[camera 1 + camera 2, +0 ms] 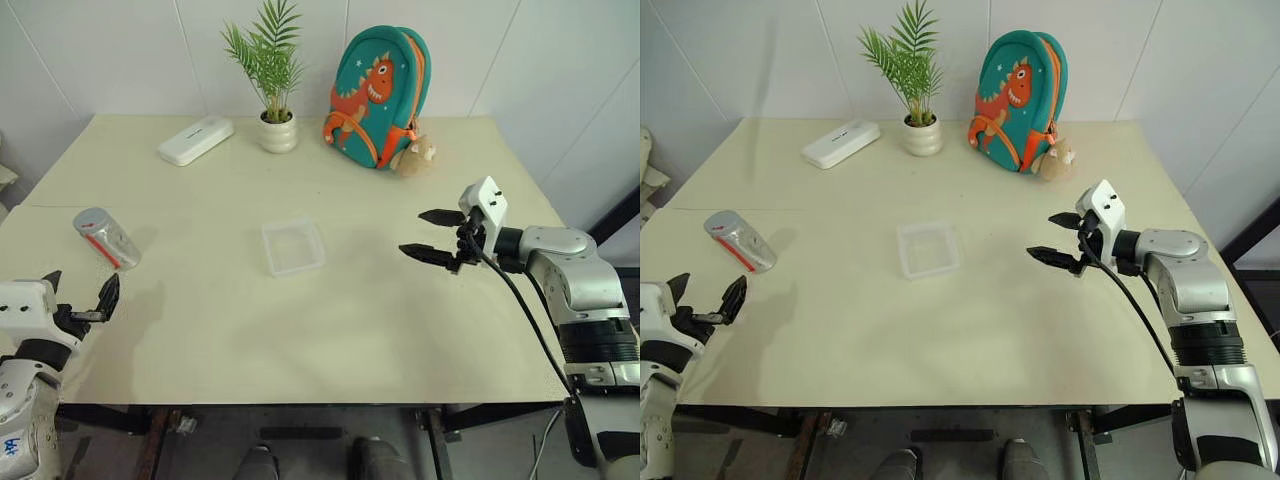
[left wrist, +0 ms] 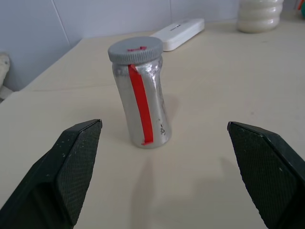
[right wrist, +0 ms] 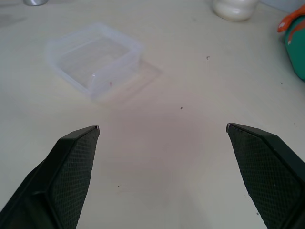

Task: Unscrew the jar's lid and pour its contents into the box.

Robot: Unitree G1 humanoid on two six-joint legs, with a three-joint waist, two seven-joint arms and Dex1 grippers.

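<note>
Standing capped jar (image 2: pixel 141 102), box (image 1: pixel 293 246) apart

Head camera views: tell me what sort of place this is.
Probably an indoor test or demo room, not a home kitchen: a plain cream table against white wall panels, dressed with props like a potted plant and a child's dinosaur backpack.

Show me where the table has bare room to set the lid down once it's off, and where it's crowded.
Bare: the wide front strip between the left gripper and right gripper, in front of the box; also between the jar and box. Crowded: the back edge, with white case, plant pot and backpack.
</note>
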